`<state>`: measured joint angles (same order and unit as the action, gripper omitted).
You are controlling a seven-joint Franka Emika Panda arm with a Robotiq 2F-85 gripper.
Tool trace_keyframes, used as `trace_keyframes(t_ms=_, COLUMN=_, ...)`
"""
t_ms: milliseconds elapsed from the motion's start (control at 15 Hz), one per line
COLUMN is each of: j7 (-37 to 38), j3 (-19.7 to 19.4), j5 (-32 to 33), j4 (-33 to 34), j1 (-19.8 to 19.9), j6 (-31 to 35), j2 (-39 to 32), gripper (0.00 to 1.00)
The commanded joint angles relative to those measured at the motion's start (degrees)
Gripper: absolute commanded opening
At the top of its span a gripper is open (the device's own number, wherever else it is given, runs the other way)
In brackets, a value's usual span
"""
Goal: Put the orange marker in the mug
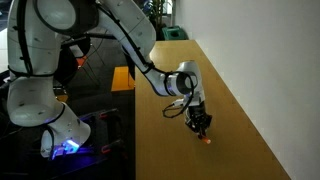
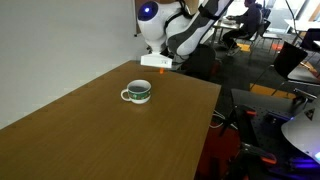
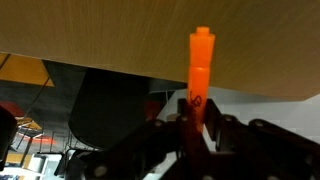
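Observation:
In the wrist view my gripper [image 3: 198, 122] is shut on the orange marker [image 3: 201, 65], which sticks out straight from between the fingers toward the wooden table. In an exterior view the gripper [image 1: 201, 127] points down over the table, with the marker's orange tip [image 1: 206, 140] well above the surface. The white mug [image 2: 137, 92] with a green band stands upright on the table in an exterior view, well away from the arm; its inside is dark. The mug is out of view in the wrist view.
The long wooden table [image 1: 175, 150] runs beside a white wall [image 1: 260, 60]. Office chairs and equipment [image 2: 290, 60] stand beyond the table's edge.

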<state>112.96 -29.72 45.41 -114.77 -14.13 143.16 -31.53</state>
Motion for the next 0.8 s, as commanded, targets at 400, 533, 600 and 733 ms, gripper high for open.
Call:
trace_keyframes(t_ms=400, j7=22.37, j3=10.91, j5=23.63, j4=-1.48, j1=2.68, j6=-11.52, j2=4.12, gripper=0.05)
trace_keyframes(t_ms=533, j7=24.35, j3=14.26, j5=25.95, j4=-1.35, j1=4.02, j6=-14.44, j2=4.11, gripper=0.05)
trace_keyframes(t_ms=600, j7=24.98, j3=15.83, j5=26.83, j4=-1.3, j1=4.62, j6=-15.63, j2=4.05, gripper=0.05)
trace_keyframes(t_ms=733, j7=25.72, j3=18.54, j5=28.26, j4=-1.16, j1=5.91, j6=-17.09, j2=3.68, gripper=0.05)
